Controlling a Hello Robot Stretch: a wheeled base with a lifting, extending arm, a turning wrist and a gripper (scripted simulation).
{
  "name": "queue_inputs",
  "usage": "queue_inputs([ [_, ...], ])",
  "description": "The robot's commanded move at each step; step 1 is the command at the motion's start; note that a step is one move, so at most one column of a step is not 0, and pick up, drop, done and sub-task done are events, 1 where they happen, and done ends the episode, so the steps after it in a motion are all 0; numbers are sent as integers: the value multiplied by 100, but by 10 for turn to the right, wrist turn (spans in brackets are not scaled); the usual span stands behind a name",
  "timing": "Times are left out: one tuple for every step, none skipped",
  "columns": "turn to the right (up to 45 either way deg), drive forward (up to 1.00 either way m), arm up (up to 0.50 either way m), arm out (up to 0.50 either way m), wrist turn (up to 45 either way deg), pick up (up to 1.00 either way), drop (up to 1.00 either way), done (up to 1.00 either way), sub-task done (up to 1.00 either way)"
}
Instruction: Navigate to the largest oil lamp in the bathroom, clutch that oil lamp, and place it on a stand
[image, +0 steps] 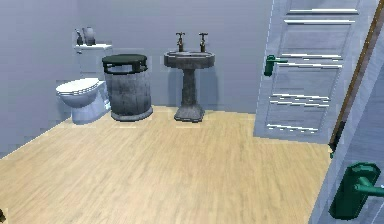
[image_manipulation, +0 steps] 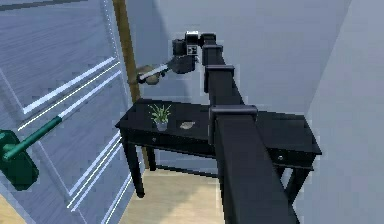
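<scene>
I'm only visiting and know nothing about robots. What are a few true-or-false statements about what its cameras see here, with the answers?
1. In the forward view, the pedestal sink stands to the right of the dark bin. True.
2. The toilet stands between the bin and the sink. False: it stands to the left of the bin.
3. A small potted plant stands on the black table. True.
4. The door handle is red. False: it is green.
5. Small dark things stand on top of the toilet's tank. True.
</scene>
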Motion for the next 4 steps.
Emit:
queue_inputs([
  [0, 0, 0, 0, 450, 0, 0, 0, 0],
  [0, 0, 0, 0, 240, 0, 0, 0, 0],
  [0, 0, -4, 0, 0, 0, 0, 0, 0],
  [0, 0, -32, 0, 0, 0, 0, 0, 0],
])
